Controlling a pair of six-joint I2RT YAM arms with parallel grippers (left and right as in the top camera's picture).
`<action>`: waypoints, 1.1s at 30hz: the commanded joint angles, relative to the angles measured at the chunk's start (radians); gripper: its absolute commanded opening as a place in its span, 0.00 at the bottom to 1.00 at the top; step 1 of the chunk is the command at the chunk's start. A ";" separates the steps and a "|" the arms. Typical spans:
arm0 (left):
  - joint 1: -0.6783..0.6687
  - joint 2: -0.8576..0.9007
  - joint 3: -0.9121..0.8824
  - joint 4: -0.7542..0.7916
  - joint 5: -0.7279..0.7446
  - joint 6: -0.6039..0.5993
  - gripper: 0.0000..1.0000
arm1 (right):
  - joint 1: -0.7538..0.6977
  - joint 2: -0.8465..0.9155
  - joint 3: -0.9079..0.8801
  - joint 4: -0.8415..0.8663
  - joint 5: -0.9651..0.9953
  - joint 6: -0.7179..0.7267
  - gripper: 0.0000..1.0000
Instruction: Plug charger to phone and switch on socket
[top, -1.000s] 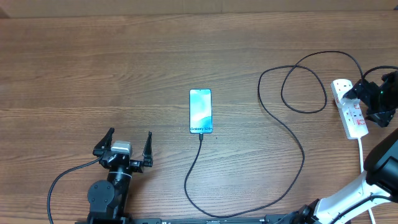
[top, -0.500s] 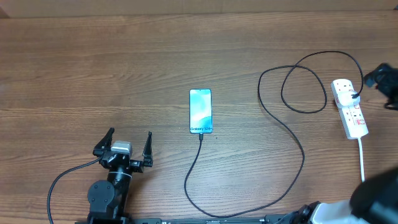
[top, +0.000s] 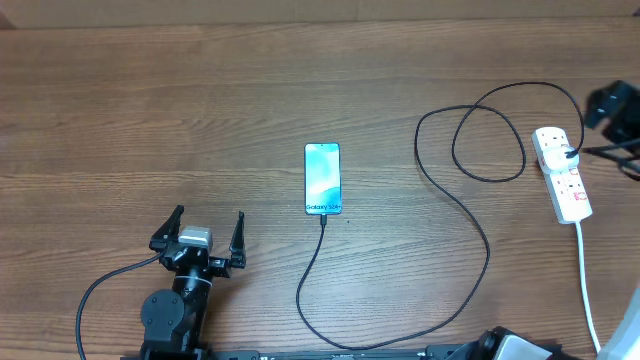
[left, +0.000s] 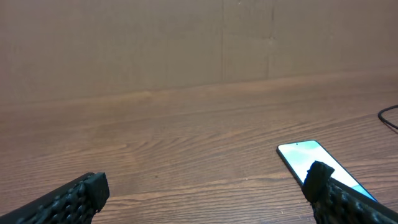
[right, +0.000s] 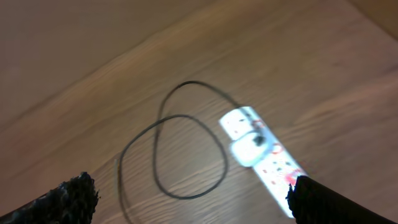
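Looping charger (top: 488, 250) cable from phone (top: 322, 178) to socket (top: 563, 176)

A table (top: 150, 120) of brown wood grain fills the overhead view, the grain running from 9 to 3 o'clock. Along its 12 o'clock edge stands a plain tan wall (left: 155, 43), matte, with a faint upright seam (left: 222, 37). Light is soft and even, shadows weak

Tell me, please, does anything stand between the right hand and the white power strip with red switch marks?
Nothing visible does. The open right hand hangs in open air near the white power strip; the thin black charger cable only loops beside it.
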 joint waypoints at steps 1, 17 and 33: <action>0.006 -0.008 -0.004 -0.002 -0.006 0.020 1.00 | 0.094 -0.037 0.012 0.002 0.001 -0.008 1.00; 0.006 -0.008 -0.004 -0.002 -0.006 0.020 0.99 | 0.450 -0.134 0.012 0.005 0.084 -0.008 0.71; 0.006 -0.008 -0.004 -0.002 -0.006 0.020 0.99 | 0.491 -0.264 -0.528 0.125 0.140 -0.053 1.00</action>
